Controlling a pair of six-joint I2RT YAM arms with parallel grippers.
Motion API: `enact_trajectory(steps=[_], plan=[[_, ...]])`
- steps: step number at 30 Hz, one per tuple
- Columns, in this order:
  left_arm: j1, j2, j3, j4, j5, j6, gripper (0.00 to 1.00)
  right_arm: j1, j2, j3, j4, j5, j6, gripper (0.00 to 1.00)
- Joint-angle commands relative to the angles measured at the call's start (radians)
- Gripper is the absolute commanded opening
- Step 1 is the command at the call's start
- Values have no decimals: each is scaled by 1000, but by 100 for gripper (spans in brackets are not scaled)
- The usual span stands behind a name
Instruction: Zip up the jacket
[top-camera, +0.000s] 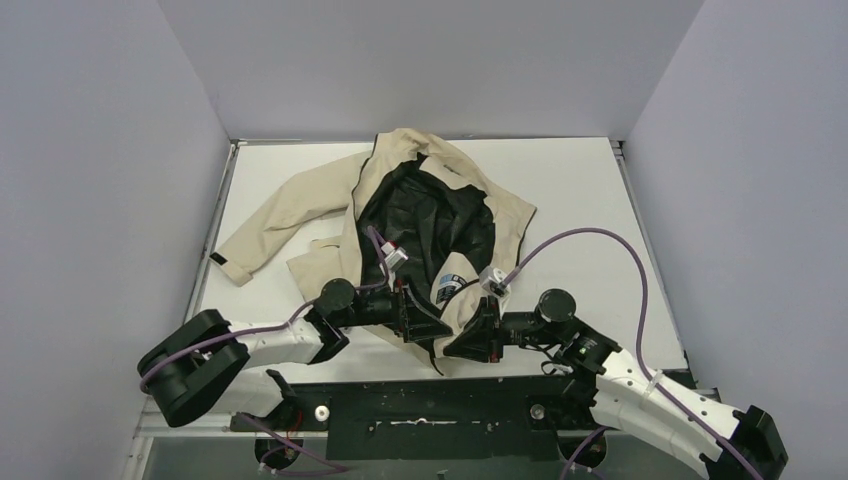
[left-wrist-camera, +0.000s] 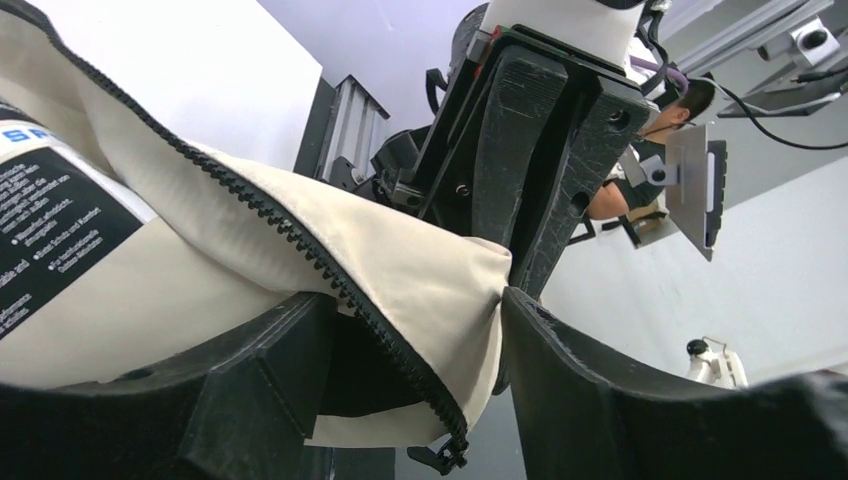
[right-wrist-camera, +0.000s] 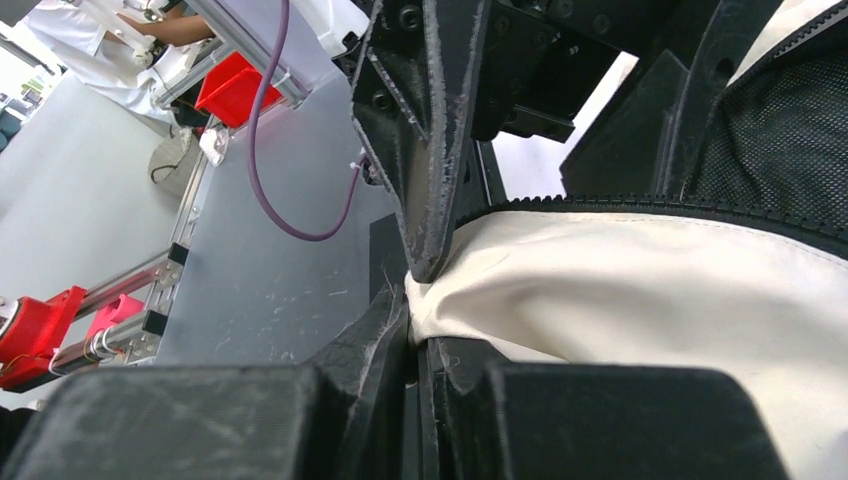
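The jacket (top-camera: 300, 205) lies open on the table (top-camera: 580, 200), black lining (top-camera: 430, 220) uppermost. Its hem corner (left-wrist-camera: 440, 290) at the near end serves as the reference for all positions below, and the rest of the garment spreads away from that corner toward the far wall. The right gripper (right-wrist-camera: 415, 310) is clenched on the beige cloth right at the hem corner, pinching it flat between both fingers. The left gripper (left-wrist-camera: 410, 305) faces it from the other side of the corner with its fingers spread wide. The cloth passes between them and drapes on one finger without being pinched, so this tool is released. A row of zipper teeth (left-wrist-camera: 300, 240) runs down across the corner and ends in a small dark fitting (left-wrist-camera: 450, 455) hanging just below it (whether this is the slider or only the end pin cannot be told). A printed care label (left-wrist-camera: 50, 230) sits on the cloth up-garment from the corner. Step in hand, as judged: preparing the bottom ends of the zipper for joining — no teeth are meshed, so the task is at an early stage. The next move probably calls for the left gripper to close on the tooth edge just above the fitting, with the right grip holding the corner taut — slack cloth here would likely let the ends misalign.
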Motion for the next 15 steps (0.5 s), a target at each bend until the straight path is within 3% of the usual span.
enact_trajectory(steps=[1, 12, 15], plan=[[-1, 52, -3, 279, 55, -99, 54, 15, -34, -7, 80, 17, -10, 0], [0, 165, 18, 504, 89, -224, 0, 22, -72, -26, 55, 76, -17, 0], [3, 146, 17, 500, 78, -221, 0, 24, -82, -28, 36, 105, -16, 0]])
